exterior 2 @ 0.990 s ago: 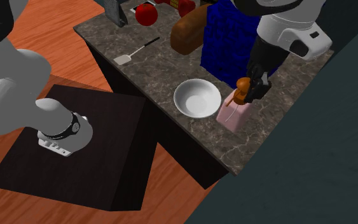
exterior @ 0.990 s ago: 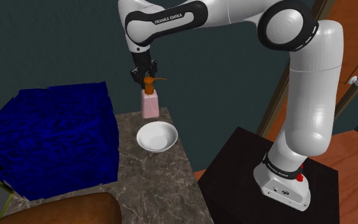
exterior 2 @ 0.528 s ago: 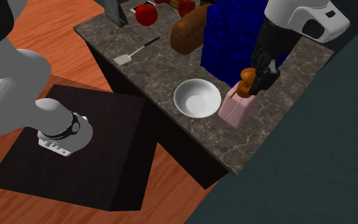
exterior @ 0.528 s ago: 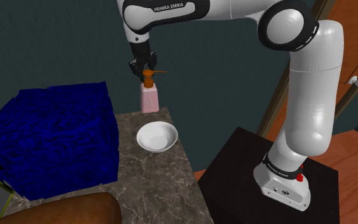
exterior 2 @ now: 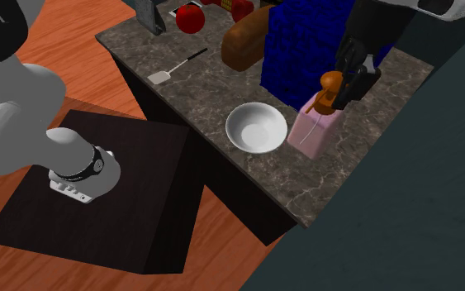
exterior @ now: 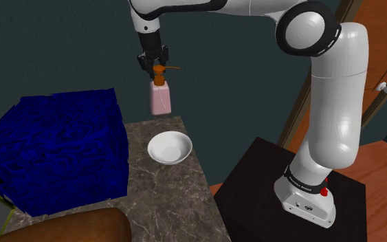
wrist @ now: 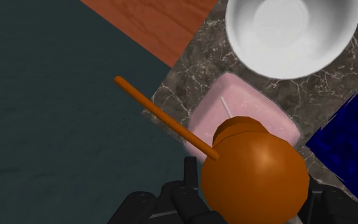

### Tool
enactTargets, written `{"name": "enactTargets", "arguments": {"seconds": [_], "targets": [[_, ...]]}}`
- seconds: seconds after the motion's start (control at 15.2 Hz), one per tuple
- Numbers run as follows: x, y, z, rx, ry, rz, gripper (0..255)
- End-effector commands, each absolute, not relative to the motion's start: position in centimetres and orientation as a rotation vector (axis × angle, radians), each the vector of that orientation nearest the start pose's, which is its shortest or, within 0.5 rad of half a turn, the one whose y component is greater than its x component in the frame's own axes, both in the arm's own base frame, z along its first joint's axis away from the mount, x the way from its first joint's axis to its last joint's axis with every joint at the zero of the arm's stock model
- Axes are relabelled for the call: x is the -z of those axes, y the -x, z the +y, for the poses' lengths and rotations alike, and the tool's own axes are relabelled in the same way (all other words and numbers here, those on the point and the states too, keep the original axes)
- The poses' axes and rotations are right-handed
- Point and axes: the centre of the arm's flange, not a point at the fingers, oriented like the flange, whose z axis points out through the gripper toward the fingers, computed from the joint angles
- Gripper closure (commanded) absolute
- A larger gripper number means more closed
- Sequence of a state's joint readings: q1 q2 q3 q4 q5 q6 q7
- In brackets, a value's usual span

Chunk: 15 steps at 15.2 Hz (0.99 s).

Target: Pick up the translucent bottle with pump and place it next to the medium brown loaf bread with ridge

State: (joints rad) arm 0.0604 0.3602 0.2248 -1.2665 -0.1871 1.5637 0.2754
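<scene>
Slip risk first: claw (exterior: 155, 67) clamped on nothing but the round orange pump head of the bottle (exterior: 160, 100). Pink body hanging free below, clear of the counter (exterior: 166, 199), above its far corner just beyond the bowl (exterior: 169, 148). Smooth ball, small hold, so likely to swivel or drop out on a quick swing. Any drop here probably onto the counter beside the bowl.

Next hazard: tall blue box (exterior: 54, 151) squarely between bottle and loaf (exterior 2: 243, 41). Too low a path, and a knock of the dangling body against the box. Better to gain height before travelling sideways. Thin orange spout jutting out to one side, easy to snag.

At the far end, a good stretch of bare counter by the loaf, but box just beside it on one flank, spatula (exterior 2: 173, 68) lying near on the other. Risk of landing on the loaf itself, or of toppling a bottle held only by its top on release.

Count: one bottle, one bowl, one blue box, one loaf, one spatula, at least two red round things (exterior 2: 190, 18) past the loaf, too small to name.
</scene>
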Motion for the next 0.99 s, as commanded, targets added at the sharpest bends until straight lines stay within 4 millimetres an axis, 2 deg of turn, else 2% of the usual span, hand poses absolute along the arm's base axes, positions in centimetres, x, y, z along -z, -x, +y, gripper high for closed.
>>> {"name": "enactTargets", "arguments": {"seconds": [0.0, 0.86, 0.92], "targets": [[-56.3, -64.2, 13.9, -0.038, 3.261, -0.003, 255], [-63.1, -64.2, 13.9, -0.038, 3.261, -0.003, 255], [-63.3, -63.2, 14.8, -0.038, 3.261, -0.003, 255]]}}
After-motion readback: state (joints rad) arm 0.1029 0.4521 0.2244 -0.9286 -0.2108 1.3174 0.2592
